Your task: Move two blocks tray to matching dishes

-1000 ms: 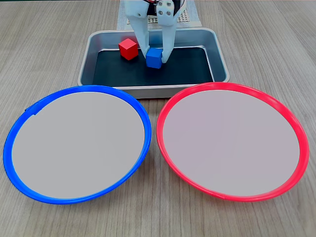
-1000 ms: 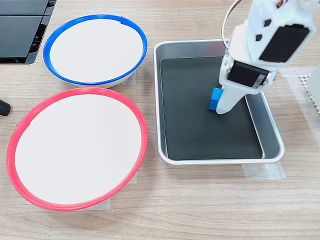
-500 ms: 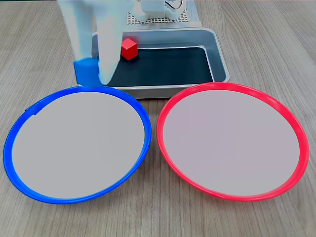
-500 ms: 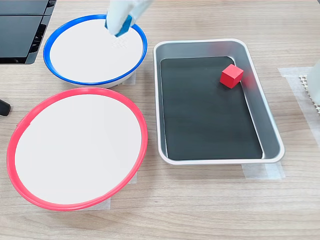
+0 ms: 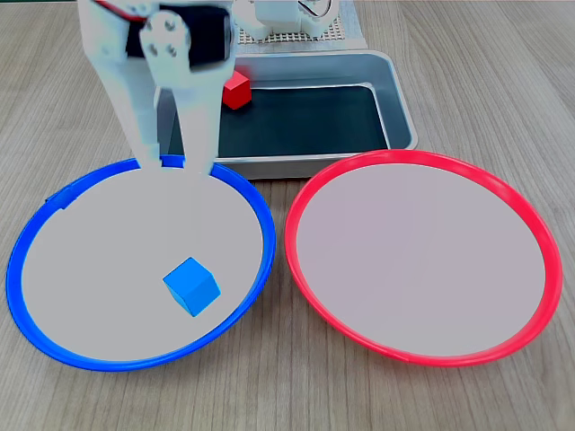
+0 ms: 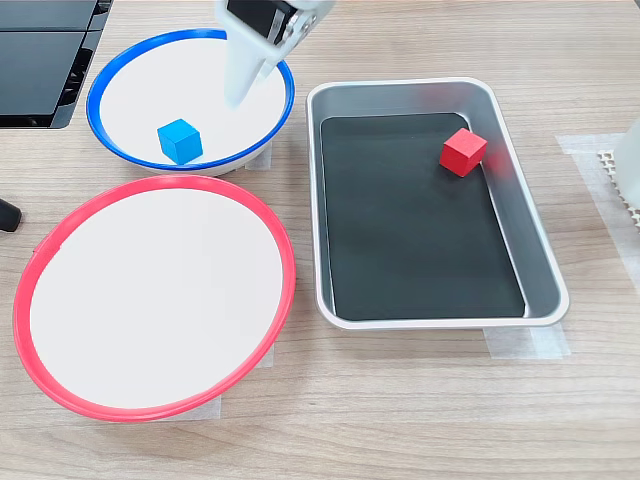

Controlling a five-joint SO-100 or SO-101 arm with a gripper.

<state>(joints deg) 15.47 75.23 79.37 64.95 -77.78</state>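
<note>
Wood with a pale grain makes up the surface (image 5: 503, 81), and everything sits on it. Two big round dishes lie side by side. In both fixed views the blue cube (image 5: 191, 286) (image 6: 180, 140) lies inside the blue-rimmed dish (image 5: 36, 233) (image 6: 120, 60), resting on its pale face with nothing touching it. The red-rimmed dish (image 5: 422, 162) (image 6: 150, 185) is just beside the blue one, and their rims almost meet.

The silver tray (image 5: 402, 108) (image 6: 540, 270) with the black floor stands next to the dishes. The red cube (image 5: 236, 90) (image 6: 463, 151) sits on the tray's black floor, close to one wall. In a fixed view the white arm covers part of it.

The white gripper (image 5: 172, 162) (image 6: 240, 95) hangs over the edge of the blue-rimmed dish, on the side nearest the tray. Its jaws point down and stand a little apart, with a narrow gap between them and nothing held. The blue cube lies well away from the jaws, farther across the dish.

A dark flat thing (image 6: 45, 60) lies at the corner of a fixed view, next to the blue-rimmed dish.
</note>
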